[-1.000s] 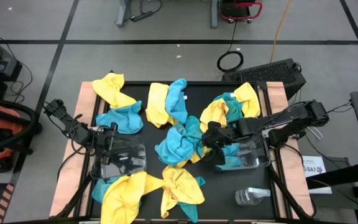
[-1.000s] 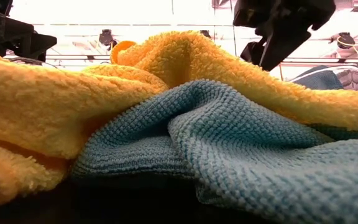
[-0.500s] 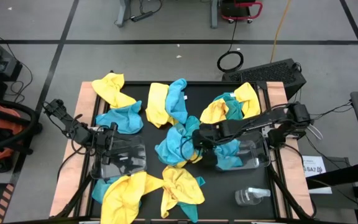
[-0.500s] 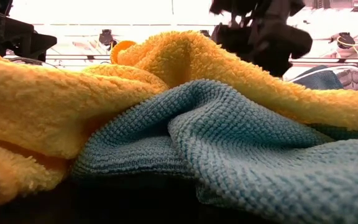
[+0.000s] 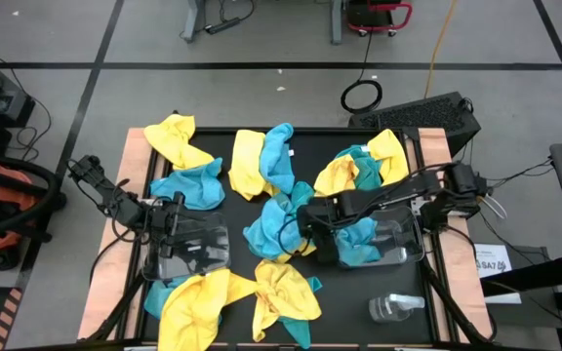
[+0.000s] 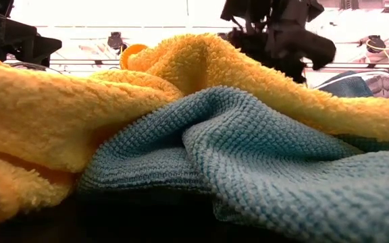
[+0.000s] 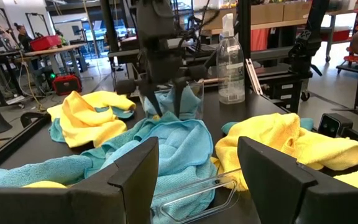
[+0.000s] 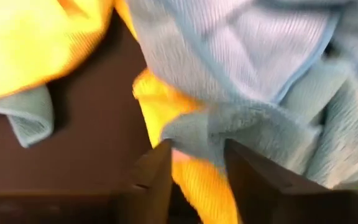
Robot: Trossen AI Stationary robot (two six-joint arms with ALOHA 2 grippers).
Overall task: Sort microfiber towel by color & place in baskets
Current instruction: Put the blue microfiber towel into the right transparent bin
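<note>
Yellow and blue microfiber towels lie scattered on the black table. A blue heap (image 5: 279, 226) sits in the middle on a yellow one (image 8: 157, 102). My right gripper (image 5: 306, 226) points down into that heap's right side, closing on bunched cloth (image 8: 197, 155). My left gripper (image 5: 177, 216) hangs open and level over the clear left basket (image 5: 191, 255), touching nothing. The right basket (image 5: 403, 249) holds a blue towel (image 5: 359, 246). My right gripper has a bunched edge of the blue towel (image 8: 199, 127) between its two fingers (image 8: 151, 180), with some yellow cloth (image 8: 191, 177) below it in the same gap. The fingers come from above, slanting down. How many layers lie between them I cannot tell. The towel lies slack on the heap.
More towels lie at the far left (image 5: 179, 141), far middle (image 5: 261, 161), far right (image 5: 364, 166) and near edge (image 5: 232, 297). A clear spray bottle (image 5: 393, 308) lies at the near right. In the low view a yellow and a blue towel (image 6: 248, 148) fill the front.
My right gripper has gone from beside the right basket toward the table's left and down, into the right side of the middle blue heap. The towels lie as they did before.
</note>
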